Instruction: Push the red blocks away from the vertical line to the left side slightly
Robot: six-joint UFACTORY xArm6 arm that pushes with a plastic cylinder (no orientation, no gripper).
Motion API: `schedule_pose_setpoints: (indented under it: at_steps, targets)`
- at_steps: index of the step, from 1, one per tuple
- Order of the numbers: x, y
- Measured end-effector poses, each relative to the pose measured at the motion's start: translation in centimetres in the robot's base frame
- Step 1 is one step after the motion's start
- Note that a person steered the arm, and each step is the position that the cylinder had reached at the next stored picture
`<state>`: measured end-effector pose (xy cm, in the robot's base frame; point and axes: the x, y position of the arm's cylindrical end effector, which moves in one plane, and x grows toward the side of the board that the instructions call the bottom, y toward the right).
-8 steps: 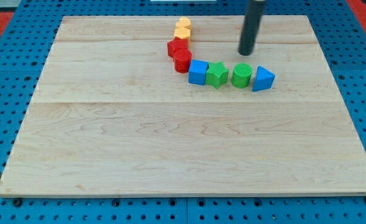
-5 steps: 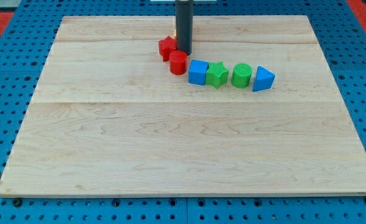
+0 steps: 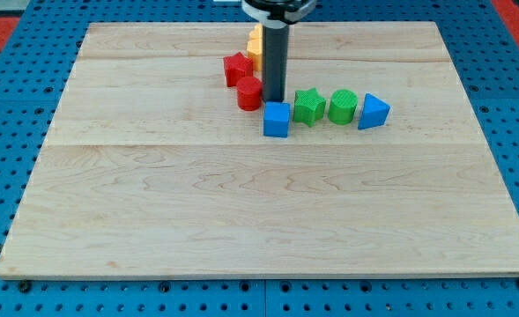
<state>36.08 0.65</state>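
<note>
— Upper centre of the board (image 3: 153,220), what's there?
— Two red blocks: a star-like one (image 3: 236,68), then a red cylinder (image 3: 249,92) lower right of it.
— And my tip (image 3: 273,100)?
— Touching that cylinder's right side, just above the blue cube (image 3: 276,120). A yellow block (image 3: 255,44) peeks behind the rod. Green star (image 3: 307,106), green cylinder (image 3: 342,106), blue wedge (image 3: 373,111) follow rightward. No jaws; just a rod.

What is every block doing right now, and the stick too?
my tip: down on the board, right beside the red cylinder.
red cylinder: upright, at the tip's left.
red star-like block: flat, above the cylinder.
yellow block: partly hidden behind the rod.
blue cube: just below the tip.
green star: flat.
green cylinder: upright.
blue triangle: at the row's right end.
</note>
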Motion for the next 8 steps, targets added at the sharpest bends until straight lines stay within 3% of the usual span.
schedule_pose_setpoints:
  at_steps: [2,4,5,6,8]
  targets:
    - [0.8,-0.1]
    - [4.1,-10.5]
    - [-1.4,-11.7]
    - [-3.7,-11.8]
    - [-4.8,-7.8]
